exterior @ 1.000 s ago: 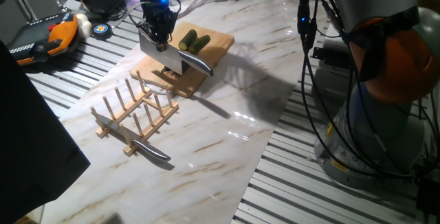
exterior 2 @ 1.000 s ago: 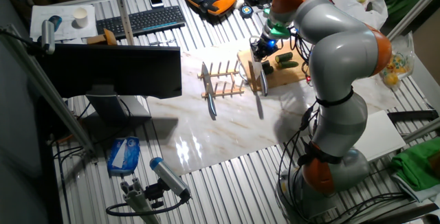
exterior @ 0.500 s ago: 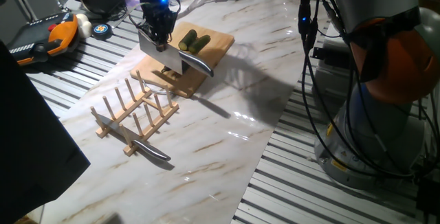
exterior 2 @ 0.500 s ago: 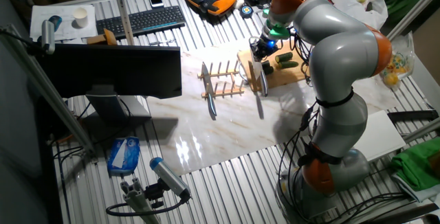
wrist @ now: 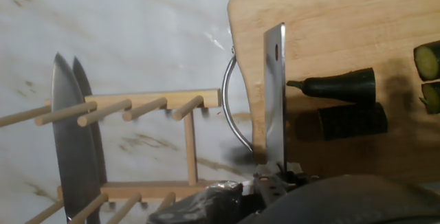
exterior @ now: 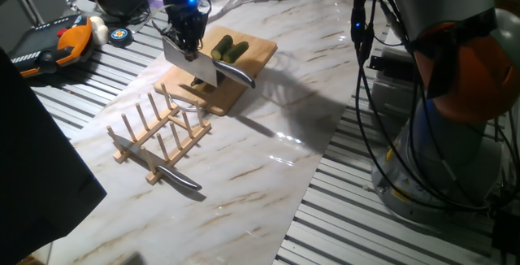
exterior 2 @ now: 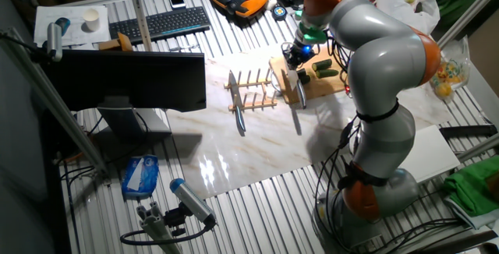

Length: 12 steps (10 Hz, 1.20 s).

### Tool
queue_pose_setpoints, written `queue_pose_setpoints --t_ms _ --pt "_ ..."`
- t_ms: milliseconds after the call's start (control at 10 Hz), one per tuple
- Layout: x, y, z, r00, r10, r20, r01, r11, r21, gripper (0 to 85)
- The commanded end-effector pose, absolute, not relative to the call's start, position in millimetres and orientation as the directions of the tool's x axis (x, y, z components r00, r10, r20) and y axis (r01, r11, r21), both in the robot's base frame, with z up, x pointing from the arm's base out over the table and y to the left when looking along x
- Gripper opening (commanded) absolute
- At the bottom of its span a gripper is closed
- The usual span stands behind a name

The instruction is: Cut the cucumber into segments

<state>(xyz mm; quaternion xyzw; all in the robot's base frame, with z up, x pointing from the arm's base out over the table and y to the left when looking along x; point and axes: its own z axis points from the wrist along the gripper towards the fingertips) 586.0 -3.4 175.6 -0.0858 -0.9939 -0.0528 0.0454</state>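
Observation:
My gripper [exterior: 188, 44] is shut on a steel cleaver [exterior: 190, 63] and holds it blade-down over the near half of the wooden board [exterior: 258, 52]. Two dark green cucumber lengths [exterior: 230, 49] lie side by side on the board's far part, just beyond the blade. In the hand view the cleaver [wrist: 275, 93] shows edge-on. A cucumber [wrist: 340, 85] with a pointed stem end lies right beside it, another length [wrist: 352, 121] below. Pale-faced cut segments [wrist: 427, 60] peek in at the right edge. In the other fixed view the gripper [exterior 2: 295, 54] hangs over the board [exterior 2: 337, 82].
A wooden peg rack [exterior: 158, 131] stands on the marble top in front of the board, with a long knife [exterior: 162, 170] lying through it. The rack [wrist: 137, 107] and knife [wrist: 72, 141] sit left of the board in the hand view. The robot's base [exterior: 455, 94] fills the right.
The gripper and cleaver have shifted very slightly along the board. The cucumber lengths, rack and knife lie as before.

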Motion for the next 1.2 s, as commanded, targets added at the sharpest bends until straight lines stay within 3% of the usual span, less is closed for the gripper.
queue_pose_setpoints --t_ms 0,700,1100 --pt "586.1 -2.7 175.8 -0.980 0.173 0.099 0.182 0.979 0.090 0.7" --pt "586.2 -1.9 176.0 -0.951 0.284 0.123 0.294 0.953 0.077 0.7" --pt "587.7 29.2 189.9 -0.942 0.305 0.137 0.319 0.944 0.087 0.7"
